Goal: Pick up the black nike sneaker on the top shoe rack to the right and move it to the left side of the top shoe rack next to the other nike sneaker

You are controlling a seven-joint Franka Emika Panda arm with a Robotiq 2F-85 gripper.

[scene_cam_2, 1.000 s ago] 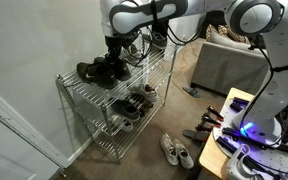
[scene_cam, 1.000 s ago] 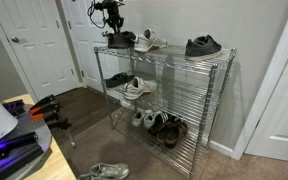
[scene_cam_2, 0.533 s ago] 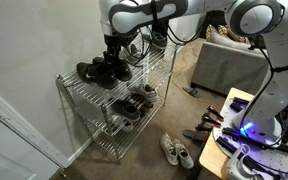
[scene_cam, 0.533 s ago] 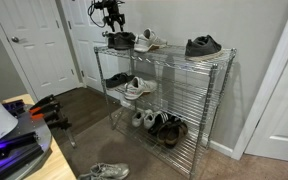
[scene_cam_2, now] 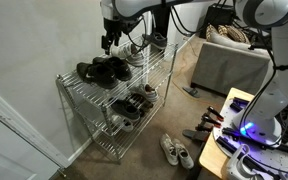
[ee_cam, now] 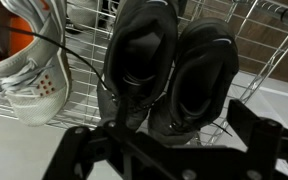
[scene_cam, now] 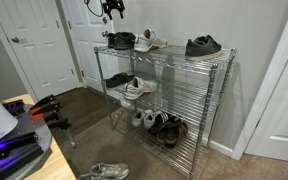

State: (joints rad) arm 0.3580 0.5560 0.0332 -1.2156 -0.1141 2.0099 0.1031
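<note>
Two black sneakers lie side by side at the left end of the top shoe rack [scene_cam: 174, 58]. In the wrist view the black nike sneaker [ee_cam: 199, 75] lies directly under my gripper [ee_cam: 182, 140], and the other nike sneaker [ee_cam: 139, 55] touches its side. In both exterior views the pair reads as one dark mass, the black nike sneaker [scene_cam: 122, 41] [scene_cam_2: 112, 68] within it. My gripper [scene_cam: 112, 8] [scene_cam_2: 108, 40] hangs well above them, open, with nothing between its fingers [ee_cam: 254, 130].
A white-grey sneaker [scene_cam: 150, 40] [ee_cam: 24, 65] lies beside the pair. Another dark shoe with a greyish sole edge [scene_cam: 202, 45] sits at the rack's right end. The lower shelves [scene_cam: 134, 88] hold more shoes. White sneakers [scene_cam: 104, 171] lie on the floor. A couch [scene_cam_2: 229, 60] stands nearby.
The gripper went from shut on the black sneaker to open, let it go on the rack, and rose straight up. The sneaker stays beside its mate.
</note>
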